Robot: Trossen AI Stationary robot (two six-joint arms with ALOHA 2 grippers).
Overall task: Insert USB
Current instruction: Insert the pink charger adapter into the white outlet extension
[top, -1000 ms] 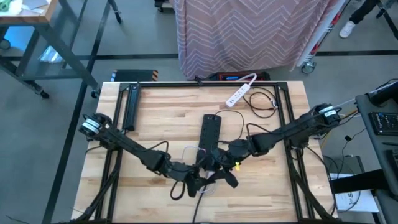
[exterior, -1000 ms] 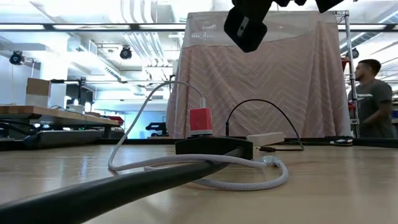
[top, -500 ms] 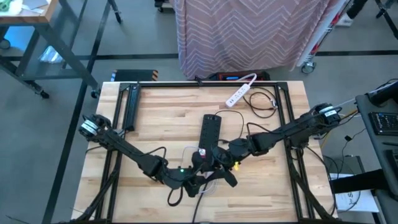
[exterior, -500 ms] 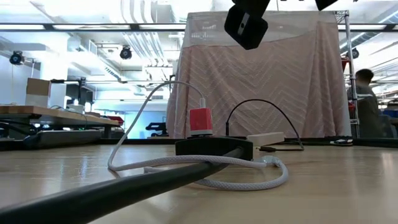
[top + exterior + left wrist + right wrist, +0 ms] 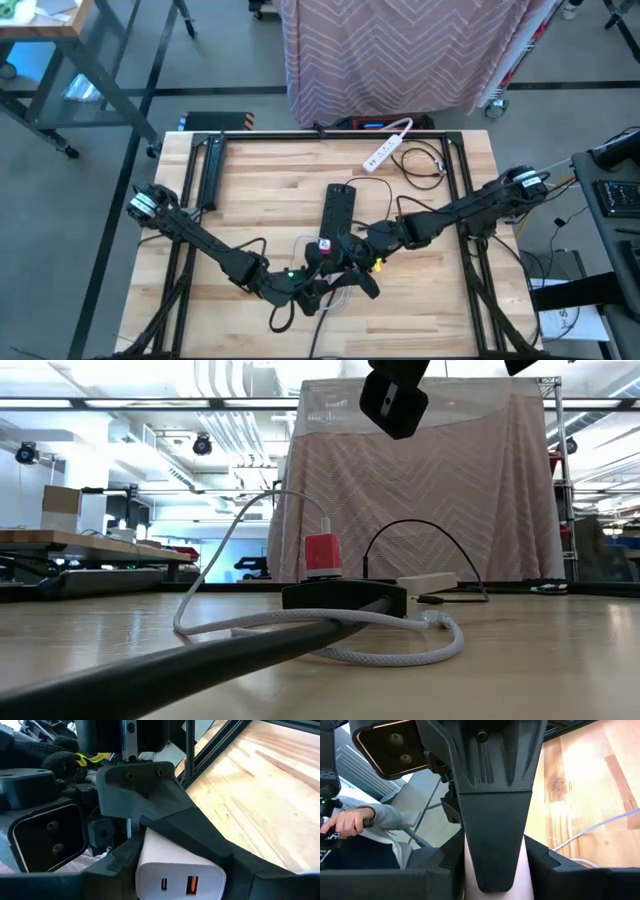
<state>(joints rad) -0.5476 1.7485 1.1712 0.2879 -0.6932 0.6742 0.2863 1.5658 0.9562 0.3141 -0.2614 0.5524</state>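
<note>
The red charger (image 5: 323, 554) stands plugged into the power strip (image 5: 337, 215) mid-table. The left gripper (image 5: 175, 865) grips a white charger (image 5: 177, 870); the right jaws' state I cannot tell. Cable not yet inserted.

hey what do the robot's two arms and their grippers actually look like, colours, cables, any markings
Both arms are dark, slim and jointed, each with a silver-white band at its shoulder end and loose black cables looping alongside. The left gripper has matte black, angular fingers with visible screw heads. The right gripper has the same black wedge-shaped fingers, and a yellow tag shows near its wrist. A small green light glows on the left wrist.
</note>
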